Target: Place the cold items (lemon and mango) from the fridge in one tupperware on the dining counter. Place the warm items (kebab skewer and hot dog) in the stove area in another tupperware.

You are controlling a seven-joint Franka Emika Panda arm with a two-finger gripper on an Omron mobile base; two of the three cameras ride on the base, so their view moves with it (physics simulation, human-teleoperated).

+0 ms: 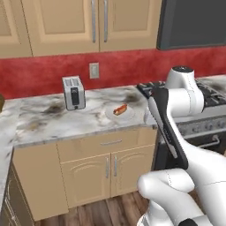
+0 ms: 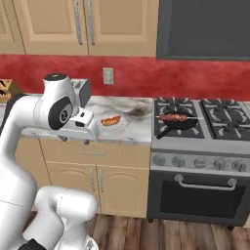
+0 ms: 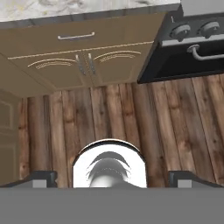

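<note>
Gripper (image 3: 112,177) fingers spread wide, holding nothing, aimed down at the floor, arm folded as if for travel. Hot dog (image 1: 120,109) on plate (image 1: 128,115), frame centre, on counter (image 1: 44,123). Skewer (image 2: 174,117) in pan (image 2: 171,128) on stove (image 2: 205,127), right of centre; both likely still to pick.

Lighting was flat and even in all three views, no clear source. Rendered frames, slightly soft, low-res. Only faint shading under the counter (image 1: 66,128) overhang and beneath the upper cabinets (image 2: 83,24). White arm (image 1: 176,110) showed smooth gradients, no hard glare. Hand view was dimmer, wood floor (image 3: 131,113) muddy. No motion blur or edge distortion visible.
</note>
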